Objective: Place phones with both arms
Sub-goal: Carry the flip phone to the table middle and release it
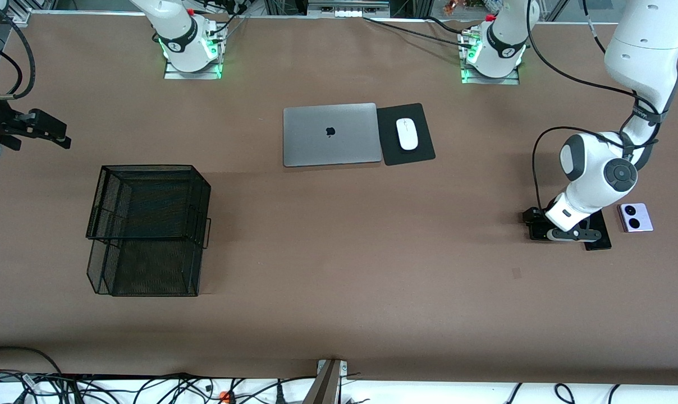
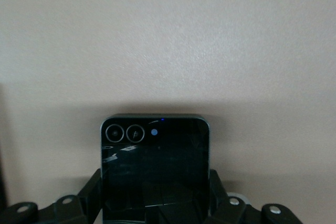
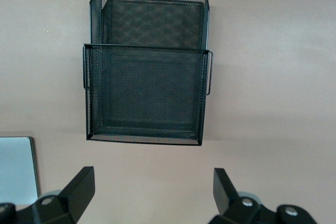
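Two arms, phones at the left arm's end of the counter (image 1: pixel 339 292)

The right gripper (image 3: pixel 152 190) waits over the counter near the black mesh basket (image 1: pixel 148 224), fingers apart; the left gripper (image 1: pixel 566 233) is down with fingers flanking the black flip phone (image 2: pixel 155 166), whether clamped cannot be told; the lavender phone (image 1: pixel 635 217) lies just beside
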Action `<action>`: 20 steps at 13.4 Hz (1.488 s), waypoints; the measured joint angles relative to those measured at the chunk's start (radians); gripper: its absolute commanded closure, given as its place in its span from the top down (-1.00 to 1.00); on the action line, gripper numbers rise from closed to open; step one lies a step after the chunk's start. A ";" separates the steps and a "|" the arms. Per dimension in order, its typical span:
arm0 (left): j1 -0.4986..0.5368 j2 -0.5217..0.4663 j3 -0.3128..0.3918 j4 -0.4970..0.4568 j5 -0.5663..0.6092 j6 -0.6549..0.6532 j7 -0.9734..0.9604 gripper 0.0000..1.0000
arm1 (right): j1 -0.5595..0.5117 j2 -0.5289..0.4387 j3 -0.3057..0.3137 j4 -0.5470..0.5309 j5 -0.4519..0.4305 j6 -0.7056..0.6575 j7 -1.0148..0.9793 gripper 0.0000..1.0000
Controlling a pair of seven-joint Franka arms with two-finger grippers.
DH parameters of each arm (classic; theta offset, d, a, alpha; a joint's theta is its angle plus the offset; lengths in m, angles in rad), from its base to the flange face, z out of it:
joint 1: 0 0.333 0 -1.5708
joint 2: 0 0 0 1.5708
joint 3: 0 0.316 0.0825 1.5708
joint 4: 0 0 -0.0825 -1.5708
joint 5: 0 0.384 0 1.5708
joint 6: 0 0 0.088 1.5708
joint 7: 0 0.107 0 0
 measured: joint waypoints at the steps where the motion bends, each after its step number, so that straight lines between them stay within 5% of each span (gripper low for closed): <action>1: 0.000 0.002 0.000 0.000 0.000 0.000 0.000 -0.46 | 0.000 0.000 0.000 0.000 0.000 0.000 0.000 1.00; 5: 0.002 -0.016 -0.041 0.056 0.000 -0.142 -0.001 -0.48 | 0.000 0.000 0.000 0.000 0.000 0.000 0.000 1.00; 10: -0.009 -0.075 -0.181 0.341 0.000 -0.659 -0.019 -0.55 | 0.000 0.000 0.000 0.000 0.000 0.000 0.000 1.00; 12: -0.042 -0.077 -0.246 0.442 -0.001 -0.767 -0.058 -0.55 | 0.000 0.000 0.000 0.000 0.000 0.000 0.000 1.00; 16: -0.236 -0.045 -0.278 0.526 -0.003 -0.792 -0.146 -0.53 | 0.000 0.000 0.000 0.000 0.000 0.000 0.000 1.00; 20: -0.473 0.113 -0.278 0.669 -0.003 -0.739 -0.416 -0.50 | 0.000 0.000 0.000 0.000 0.000 0.000 0.000 1.00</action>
